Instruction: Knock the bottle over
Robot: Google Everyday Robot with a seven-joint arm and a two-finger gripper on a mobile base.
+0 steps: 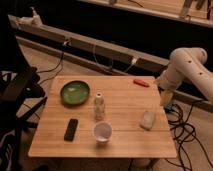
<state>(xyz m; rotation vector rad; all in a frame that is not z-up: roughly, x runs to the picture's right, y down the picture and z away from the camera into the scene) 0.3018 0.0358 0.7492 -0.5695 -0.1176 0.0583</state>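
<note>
A small clear bottle (99, 106) stands upright near the middle of the wooden table (125, 97). My white arm comes in from the right, and the gripper (165, 96) hangs off the table's right edge, well to the right of the bottle and apart from it.
A green bowl (75, 92) sits left of the bottle. A white cup (102, 132) stands just in front of it. A black remote-like object (71, 129) lies front left, a crumpled clear bag (147, 120) at the right, a red object (141, 82) at the back right. A black chair (17, 90) stands left.
</note>
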